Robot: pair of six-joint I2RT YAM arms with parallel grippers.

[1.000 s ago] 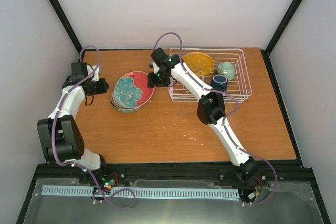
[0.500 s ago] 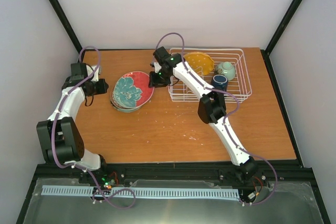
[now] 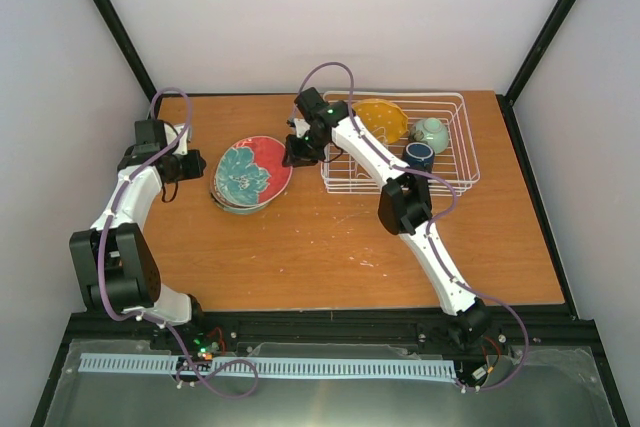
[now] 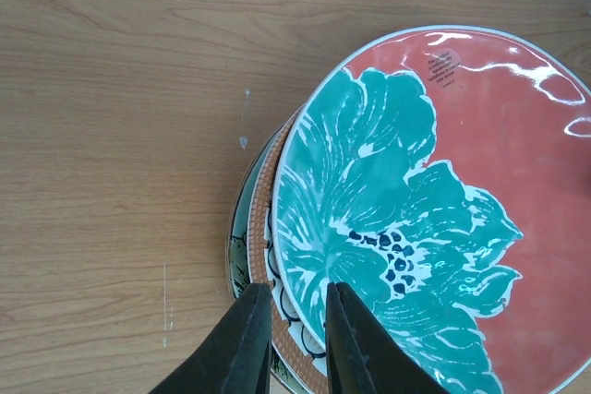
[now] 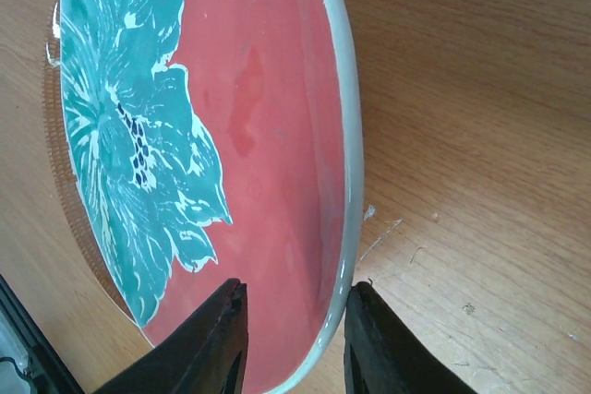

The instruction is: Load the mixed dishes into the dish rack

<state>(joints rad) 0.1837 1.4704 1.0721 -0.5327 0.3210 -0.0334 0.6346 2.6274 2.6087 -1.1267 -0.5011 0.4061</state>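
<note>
Red plate (image 3: 255,169) tops a stack (image 4: 257,228) toward the desk's (image 3: 330,247) left edge. Right gripper (image 5: 297,291) straddles its rim, left gripper (image 4: 295,288) narrow at the stack's edge; whether either clamps is unclear.

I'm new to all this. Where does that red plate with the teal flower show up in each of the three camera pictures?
Top external: the red plate is left of the dish rack, topping a stack.
Left wrist: the red plate fills the right side.
Right wrist: the red plate fills the left and middle, rim towards the right.
Shared landmark: its teal flower.
</note>
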